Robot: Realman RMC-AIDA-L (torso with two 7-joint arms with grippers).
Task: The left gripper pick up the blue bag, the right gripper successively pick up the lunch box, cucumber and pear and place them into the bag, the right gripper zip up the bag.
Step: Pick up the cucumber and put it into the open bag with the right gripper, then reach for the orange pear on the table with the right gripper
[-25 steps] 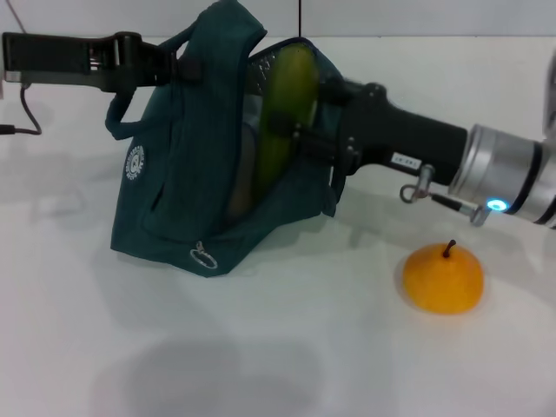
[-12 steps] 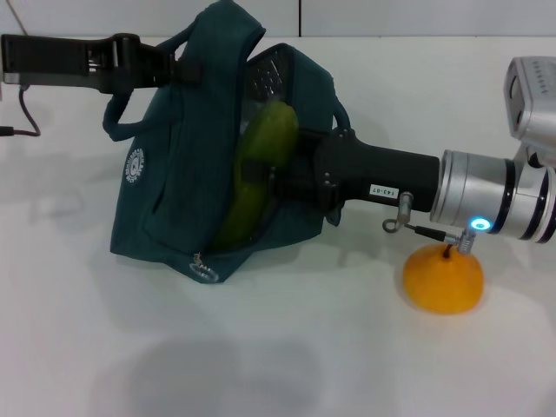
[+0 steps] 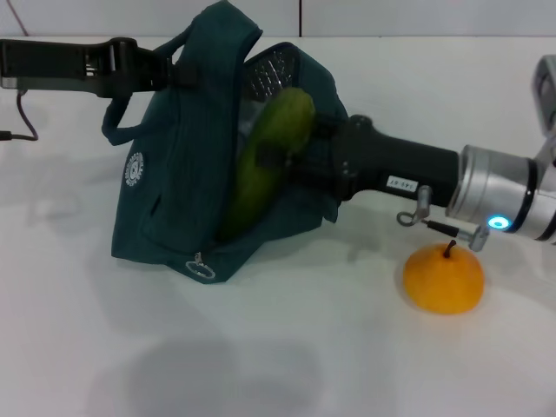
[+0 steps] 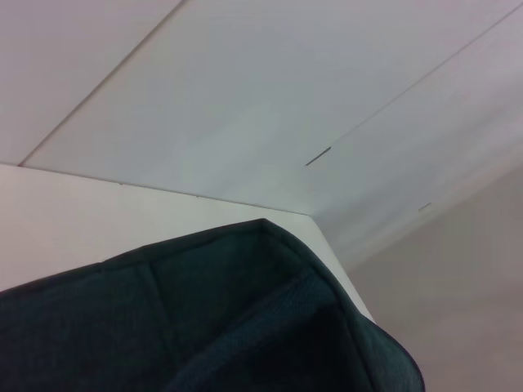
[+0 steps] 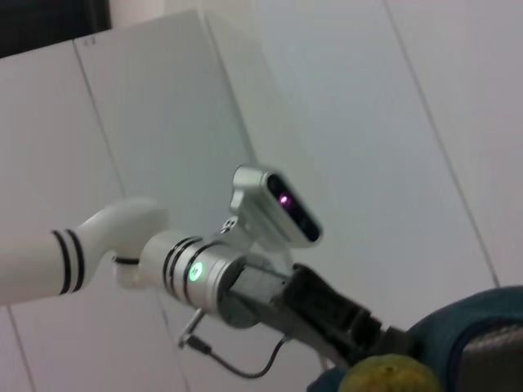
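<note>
We see left end effector point(image 3: 178, 69) pinching dark teal fabric bag point(image 3: 187, 187) side; right end effector point(image 3: 276, 161) clamps long green cucumber point(image 3: 265, 161) at bag mouth.

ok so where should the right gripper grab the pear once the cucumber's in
Probably across its round body, coming straight down from above. The pear sits upright on the white table with its dark stem pointing up and open space all round, apart from the blue bag. Closing just below the stem, across the widest part, looks steadiest. The right gripper is at the bag's mouth with the cucumber.

white table point(image 3: 287, 365), black cable point(image 3: 24, 117)
</note>
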